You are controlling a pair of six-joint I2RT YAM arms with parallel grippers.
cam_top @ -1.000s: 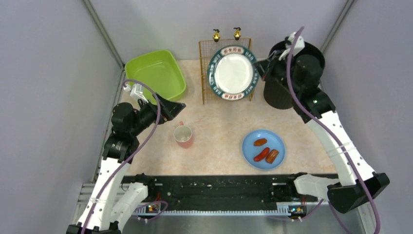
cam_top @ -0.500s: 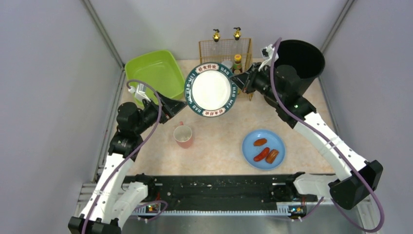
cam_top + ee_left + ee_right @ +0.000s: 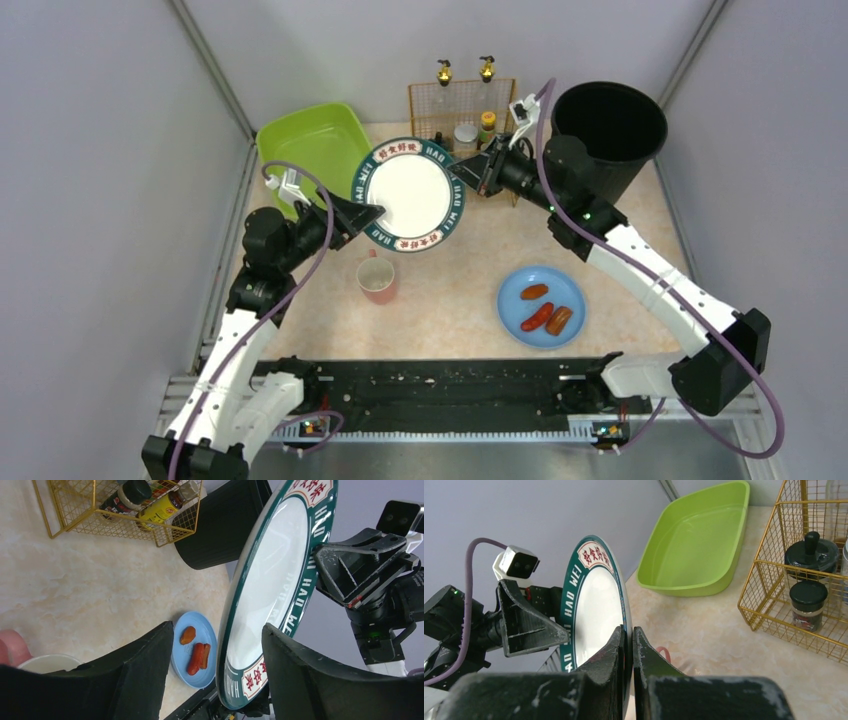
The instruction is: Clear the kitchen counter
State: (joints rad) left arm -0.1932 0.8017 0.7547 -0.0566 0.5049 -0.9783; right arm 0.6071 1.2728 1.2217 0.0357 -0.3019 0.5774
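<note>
Handing off the round green-rimmed white plate point(image 3: 408, 192): your right gripper point(image 3: 628, 636) is pinching it; be closing the left gripper point(image 3: 216, 637), jaws wide, before releasing.

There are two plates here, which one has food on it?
The small blue plate, flat on the counter, carrying three reddish sausages. The big green-rimmed plate is bare, held off the counter by the right gripper.
</note>
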